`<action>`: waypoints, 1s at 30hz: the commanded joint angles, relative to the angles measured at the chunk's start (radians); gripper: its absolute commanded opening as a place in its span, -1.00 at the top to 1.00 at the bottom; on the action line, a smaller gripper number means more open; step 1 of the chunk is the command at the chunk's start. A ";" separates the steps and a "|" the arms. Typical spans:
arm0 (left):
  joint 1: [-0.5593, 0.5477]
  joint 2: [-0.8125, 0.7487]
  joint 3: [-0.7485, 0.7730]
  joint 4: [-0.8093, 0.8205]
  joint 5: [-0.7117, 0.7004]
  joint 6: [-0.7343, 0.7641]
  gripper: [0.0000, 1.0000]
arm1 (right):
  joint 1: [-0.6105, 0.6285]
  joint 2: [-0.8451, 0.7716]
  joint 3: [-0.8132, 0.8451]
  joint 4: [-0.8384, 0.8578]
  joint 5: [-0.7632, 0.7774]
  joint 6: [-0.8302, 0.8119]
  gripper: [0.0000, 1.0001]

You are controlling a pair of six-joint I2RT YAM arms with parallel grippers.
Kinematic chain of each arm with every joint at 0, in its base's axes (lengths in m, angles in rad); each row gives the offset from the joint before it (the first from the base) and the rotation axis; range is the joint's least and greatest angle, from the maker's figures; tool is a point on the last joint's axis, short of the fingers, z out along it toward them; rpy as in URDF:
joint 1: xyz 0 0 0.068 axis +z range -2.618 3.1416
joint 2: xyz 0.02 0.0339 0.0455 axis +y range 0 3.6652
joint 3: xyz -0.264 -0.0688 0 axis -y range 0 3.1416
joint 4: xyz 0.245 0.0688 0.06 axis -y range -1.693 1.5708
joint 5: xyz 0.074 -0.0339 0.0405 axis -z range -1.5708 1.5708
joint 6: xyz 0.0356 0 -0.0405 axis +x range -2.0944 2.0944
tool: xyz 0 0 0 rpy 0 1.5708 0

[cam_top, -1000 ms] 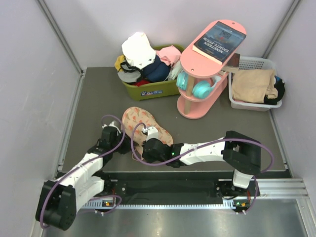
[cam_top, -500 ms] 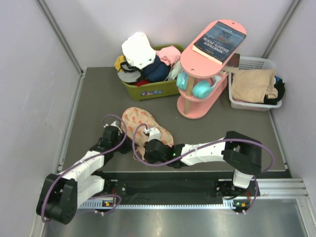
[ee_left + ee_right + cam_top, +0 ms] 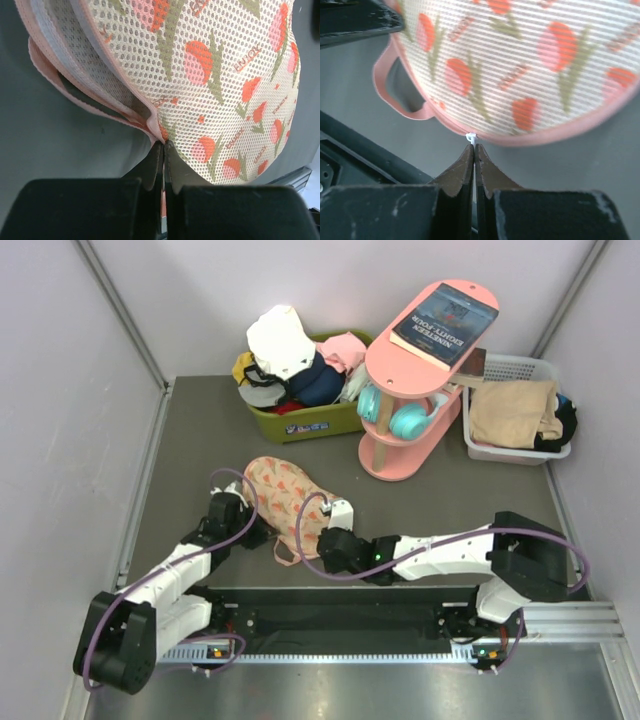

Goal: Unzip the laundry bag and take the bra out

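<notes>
Rightward along the near edge goes the right gripper (image 3: 322, 540) since a second ago, its elbow swinging out toward the table's right side; the laundry bag (image 3: 283, 492) has stretched slightly with it. The right fingers are pressed together on the small white zip pull (image 3: 471, 136) at the bag's pink rim, beside the pink loop (image 3: 395, 85). The left gripper (image 3: 252, 533) has stayed put, pinching the bag's left edge, where the seam gapes. The bag lies near the front of the grey table (image 3: 190, 460). Bare surface separates it from the green bin (image 3: 300, 420), the pink stand (image 3: 415, 400) and the white basket (image 3: 515, 445) behind.
</notes>
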 commanded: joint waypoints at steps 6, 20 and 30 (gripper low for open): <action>0.009 -0.001 0.046 -0.017 -0.064 0.042 1.00 | -0.071 -0.128 -0.067 -0.086 0.106 -0.013 1.00; 0.008 0.080 0.121 -0.011 -0.077 0.101 1.00 | -0.070 -0.108 -0.058 -0.024 0.046 -0.050 1.00; 0.006 0.218 0.264 -0.015 0.012 0.204 0.71 | 0.057 0.033 0.071 0.030 -0.040 -0.039 1.00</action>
